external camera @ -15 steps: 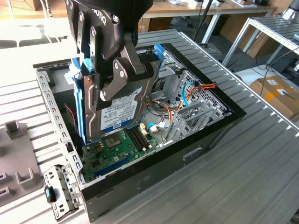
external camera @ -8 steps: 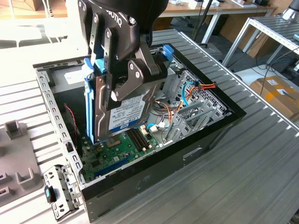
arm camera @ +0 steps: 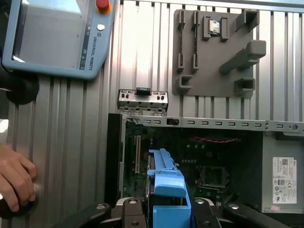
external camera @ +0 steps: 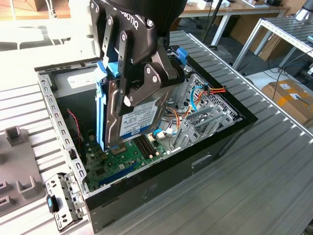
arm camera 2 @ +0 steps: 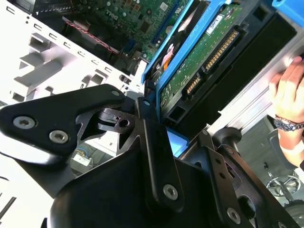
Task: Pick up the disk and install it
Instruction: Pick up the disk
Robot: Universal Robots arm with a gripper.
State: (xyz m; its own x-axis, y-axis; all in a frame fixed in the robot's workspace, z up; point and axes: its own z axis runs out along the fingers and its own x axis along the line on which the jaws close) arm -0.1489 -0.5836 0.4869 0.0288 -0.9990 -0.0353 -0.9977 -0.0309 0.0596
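Note:
The disk (external camera: 139, 120), silver metal with a white-and-blue label and blue rails, hangs on edge and tilted above the open computer case (external camera: 161, 188). My gripper (external camera: 124, 98) is shut on it from above, over the green motherboard (external camera: 122, 156). In the second wrist view the disk's (arm camera 2: 204, 52) green circuit side and its connectors show, with a black finger (arm camera 2: 149, 128) pressed against its blue rail. In the first wrist view the disk's blue rail end (arm camera: 166, 183) sits between the fingers, above the case interior (arm camera: 209, 156).
A metal drive cage (external camera: 205, 117) with coloured cables fills the case toward the exterior view's right. The grey power supply (arm camera: 282, 175) sits in one corner. Outside the case lie a grey fixture (arm camera: 213, 52) and a metal bracket (external camera: 61, 200). There is also a teach pendant (arm camera: 52, 33), and a person's hand (arm camera: 14, 183) rests on the table.

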